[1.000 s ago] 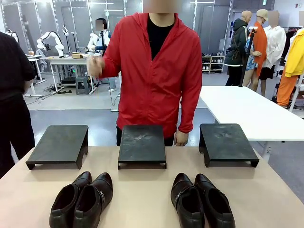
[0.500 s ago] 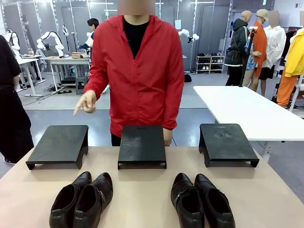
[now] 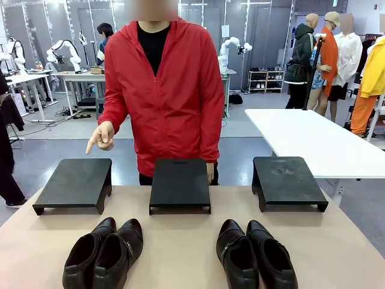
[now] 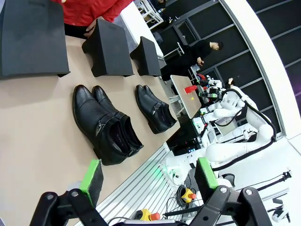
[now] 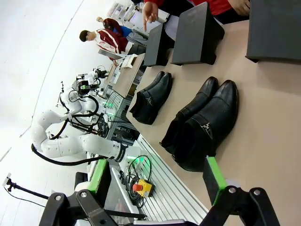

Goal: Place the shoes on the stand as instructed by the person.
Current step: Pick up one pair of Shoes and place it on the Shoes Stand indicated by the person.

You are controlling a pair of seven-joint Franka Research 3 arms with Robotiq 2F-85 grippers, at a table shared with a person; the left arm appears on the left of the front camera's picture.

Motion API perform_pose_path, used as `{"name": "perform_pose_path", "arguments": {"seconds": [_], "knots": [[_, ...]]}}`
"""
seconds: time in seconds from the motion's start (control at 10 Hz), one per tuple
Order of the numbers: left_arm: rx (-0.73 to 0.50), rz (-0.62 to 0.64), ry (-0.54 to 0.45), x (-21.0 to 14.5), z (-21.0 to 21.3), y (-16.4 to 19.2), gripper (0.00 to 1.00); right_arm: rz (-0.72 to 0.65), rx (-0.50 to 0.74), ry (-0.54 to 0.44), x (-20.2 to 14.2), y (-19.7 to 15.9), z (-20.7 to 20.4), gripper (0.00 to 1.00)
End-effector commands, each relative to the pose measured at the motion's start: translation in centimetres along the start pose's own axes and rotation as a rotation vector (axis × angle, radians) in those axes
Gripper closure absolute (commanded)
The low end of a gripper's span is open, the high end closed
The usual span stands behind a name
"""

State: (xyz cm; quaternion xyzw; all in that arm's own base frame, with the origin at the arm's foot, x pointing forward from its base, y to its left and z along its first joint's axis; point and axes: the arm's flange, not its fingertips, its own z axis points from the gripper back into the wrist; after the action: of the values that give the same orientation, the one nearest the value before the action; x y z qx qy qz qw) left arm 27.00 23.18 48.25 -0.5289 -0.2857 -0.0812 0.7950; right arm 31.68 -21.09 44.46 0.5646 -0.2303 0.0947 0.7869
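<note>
Black shoes [image 4: 108,127] lie ahead of left claw [image 4: 148,178] and right claw [image 5: 156,181], both spread apart.

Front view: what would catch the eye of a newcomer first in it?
The person in red is at the table's far side, a hand pointing down toward the left stand. Two pairs of black shoes lie near the front edge, the left pair and the right pair.

The right tool [image 5: 157,181] is hanging with jaws spread over the worktop [image 5: 273,141], shoes [image 5: 202,127] are lying before three stands [image 5: 195,33], and the person's hand [image 5: 150,9] is pointing toward the farthest stand [image 5: 154,44].
</note>
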Motion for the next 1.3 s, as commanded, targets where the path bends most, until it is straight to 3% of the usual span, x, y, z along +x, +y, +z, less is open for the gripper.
{"name": "perform_pose_path", "arguments": {"seconds": [0.0,0.4,0.7,0.9,1.2], "knots": [[-0.014,-0.017,-0.001,0.0,0.1,-0.1,0.0,0.013,0.013,-0.005,0.0,0.0,0.1,0.0],[0.0,0.0,0.0,0.0,0.0,0.0,0.0,0.013,0.013,-0.005,0.0,0.0,0.1,0.0],[0.096,0.018,0.215,3.7,-6.4,-6.2,0.0,0.013,0.013,-0.005,0.0,0.0,0.1,0.0],[0.227,0.064,0.396,5.3,-12.3,-9.6,0.0,0.013,0.013,-0.005,0.0,0.0,0.1,0.0],[0.494,0.055,0.538,3.6,-22.2,-12.8,0.0,0.013,0.013,-0.005,0.0,0.0,0.1,0.0]]}}
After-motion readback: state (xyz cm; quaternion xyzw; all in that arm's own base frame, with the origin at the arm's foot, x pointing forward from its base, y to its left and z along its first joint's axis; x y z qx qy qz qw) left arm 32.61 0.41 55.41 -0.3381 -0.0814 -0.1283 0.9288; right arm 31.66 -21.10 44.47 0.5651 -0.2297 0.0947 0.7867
